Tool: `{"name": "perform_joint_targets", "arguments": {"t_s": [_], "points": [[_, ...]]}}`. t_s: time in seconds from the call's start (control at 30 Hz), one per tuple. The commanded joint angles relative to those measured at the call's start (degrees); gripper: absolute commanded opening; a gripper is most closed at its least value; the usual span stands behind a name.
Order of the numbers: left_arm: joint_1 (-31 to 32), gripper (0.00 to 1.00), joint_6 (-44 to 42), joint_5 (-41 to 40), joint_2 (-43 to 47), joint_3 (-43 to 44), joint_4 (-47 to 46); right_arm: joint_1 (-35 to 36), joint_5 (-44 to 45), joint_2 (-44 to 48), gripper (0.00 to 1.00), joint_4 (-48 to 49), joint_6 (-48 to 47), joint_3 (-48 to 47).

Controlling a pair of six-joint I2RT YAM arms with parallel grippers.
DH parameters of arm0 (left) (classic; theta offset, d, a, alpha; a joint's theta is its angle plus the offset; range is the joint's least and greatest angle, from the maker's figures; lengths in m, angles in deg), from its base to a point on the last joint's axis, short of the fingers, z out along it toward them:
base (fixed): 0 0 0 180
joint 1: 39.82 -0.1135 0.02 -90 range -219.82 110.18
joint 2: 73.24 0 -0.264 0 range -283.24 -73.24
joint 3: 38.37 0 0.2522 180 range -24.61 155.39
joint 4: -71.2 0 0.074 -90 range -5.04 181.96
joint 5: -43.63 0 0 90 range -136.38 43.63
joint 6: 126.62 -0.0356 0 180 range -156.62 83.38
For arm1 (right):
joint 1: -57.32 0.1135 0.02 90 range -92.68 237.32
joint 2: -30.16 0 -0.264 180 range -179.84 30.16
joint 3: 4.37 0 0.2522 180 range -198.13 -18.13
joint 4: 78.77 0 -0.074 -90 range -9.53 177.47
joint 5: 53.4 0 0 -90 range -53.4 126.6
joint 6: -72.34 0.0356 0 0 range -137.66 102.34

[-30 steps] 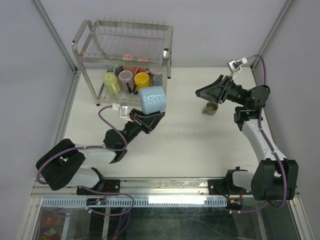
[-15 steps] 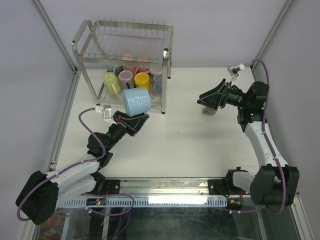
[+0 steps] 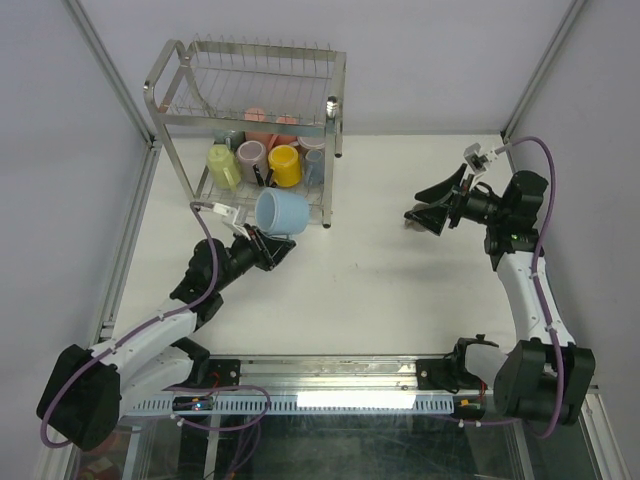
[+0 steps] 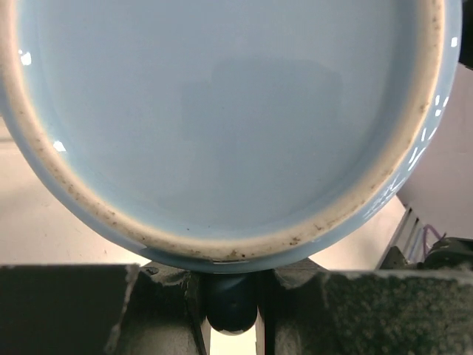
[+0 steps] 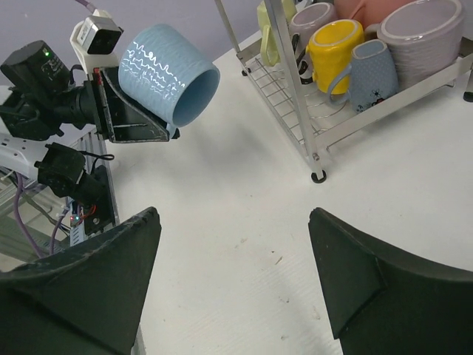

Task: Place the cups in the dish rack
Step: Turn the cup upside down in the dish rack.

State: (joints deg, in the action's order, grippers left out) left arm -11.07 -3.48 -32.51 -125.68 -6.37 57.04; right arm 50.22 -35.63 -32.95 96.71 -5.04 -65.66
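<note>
Top external shows the left hand [image 3: 268, 243] pinching the light blue cup [image 3: 282, 211] above the bench [image 3: 380, 290], just before the dish rack [image 3: 158, 90], the right hand [image 3: 420, 205] spread wide; loading is under way, and next the cup likely needs easing onto the lower shelf.

The light blue mug [image 3: 281, 211] is glazed ceramic, smooth and glossy, with small highlights on its base; its foot ring looks unglazed, pale and speckled. The dish rack [image 3: 245, 95] is satin metal wire and tube, dull silver. The yellow mug [image 5: 336, 41] is glossy too. The table [image 3: 400, 290] is matt white, lightly scuffed. The right gripper [image 5: 233, 222] has fingers [image 5: 81, 288] of matt black plastic
</note>
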Motion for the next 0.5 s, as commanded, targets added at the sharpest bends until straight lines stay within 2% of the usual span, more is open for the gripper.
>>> {"name": "perform_joint_targets", "arguments": {"t_s": [0.0,0.47], "points": [[-0.78,0.0,-6.02,-1.91,-2.11,8.04,-5.05,-0.95,-1.64,2.03,0.84,-0.53,-5.25,0.88],[-1.36,0.0,-25.79,-12.31,-11.64,20.41,8.91,-2.27,-2.29,2.66,0.84,-0.8,-5.59,1.35]]}}
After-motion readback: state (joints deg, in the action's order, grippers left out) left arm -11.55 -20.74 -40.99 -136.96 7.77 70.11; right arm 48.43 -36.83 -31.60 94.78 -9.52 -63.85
